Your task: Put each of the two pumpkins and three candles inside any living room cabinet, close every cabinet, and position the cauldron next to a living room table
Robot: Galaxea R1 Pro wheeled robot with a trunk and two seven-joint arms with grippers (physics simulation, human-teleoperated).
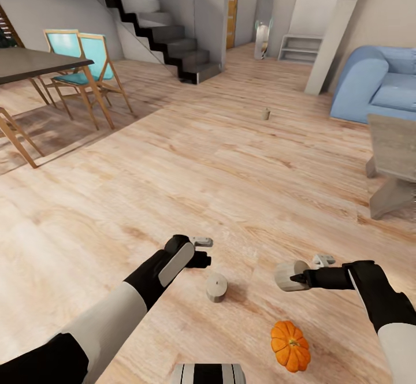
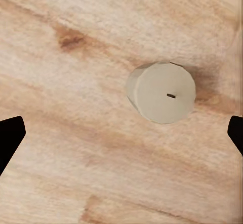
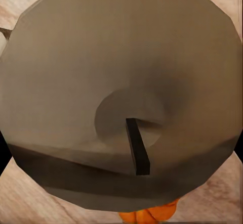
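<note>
My right gripper (image 1: 299, 278) is shut on a grey-beige candle (image 1: 289, 275), held sideways well above the floor. In the right wrist view that candle (image 3: 121, 92) is seen wick-end on, with a sliver of orange pumpkin (image 3: 149, 217) behind it. A second candle (image 1: 216, 287) stands upright on the wood floor just right of my left gripper (image 1: 200, 255). The left gripper (image 2: 121, 135) is open above the floor, with this candle (image 2: 162, 92) a little off its centre line. A pumpkin (image 1: 290, 346) lies on the floor near my right arm. A third candle (image 1: 266, 114) stands far ahead.
The pale-grey low table (image 1: 396, 147) stands at the right edge, with a blue sofa (image 1: 378, 81) behind it. A dark dining table (image 1: 34, 63) with teal chairs (image 1: 86, 69) is at the far left. Stairs (image 1: 167, 32) rise at the back. Open wood floor lies between.
</note>
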